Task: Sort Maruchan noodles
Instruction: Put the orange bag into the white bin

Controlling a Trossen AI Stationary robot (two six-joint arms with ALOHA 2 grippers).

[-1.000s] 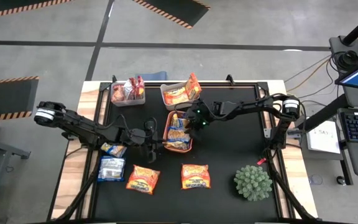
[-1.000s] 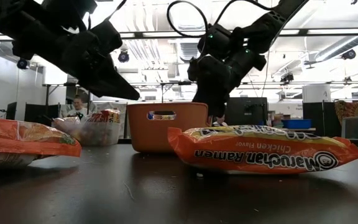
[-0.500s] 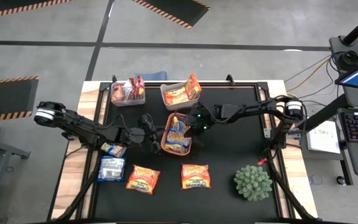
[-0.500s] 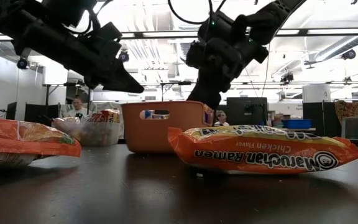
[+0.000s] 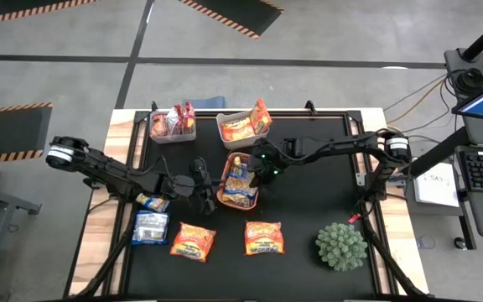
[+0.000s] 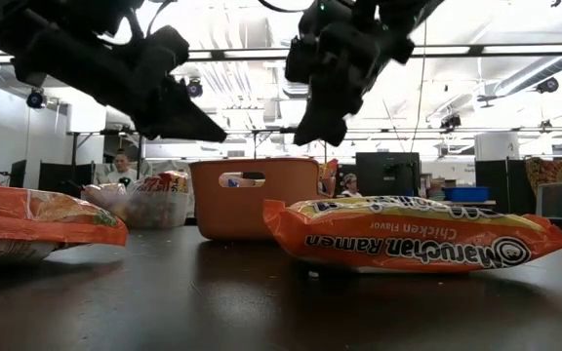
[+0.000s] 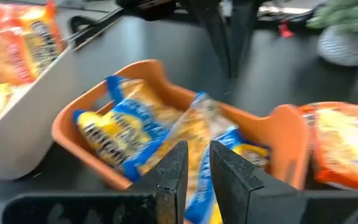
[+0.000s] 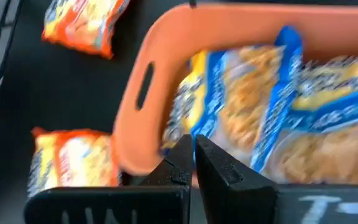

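An orange tray (image 5: 225, 195) stands mid-table with several blue-and-yellow Maruchan noodle packets (image 5: 240, 180) lying in it. My right gripper (image 5: 262, 165) hangs shut above the tray's right side, clear of the rim (image 8: 135, 124), with nothing between its fingers (image 8: 179, 155). My left gripper (image 5: 210, 186) stands at the tray's left rim and slants down over it. On the table near the front edge lie a blue-and-yellow packet (image 5: 153, 201), a pale silvery-blue one (image 5: 149, 227) and two orange-red ones (image 5: 193, 242) (image 5: 264, 237).
Two clear bins at the far edge (image 5: 173, 124) (image 5: 243, 126) hold orange-red packets. A spiky green plant ball (image 5: 340, 245) sits at the near right. My left arm lies over the blue-and-yellow packet on the table. Bare black mat lies to the right of the tray.
My right gripper has risen from the tray's inside to well above its rim. The tray has turned a little, its near end sliding toward the table's left. My left gripper has stayed in place and tipped its point upward.
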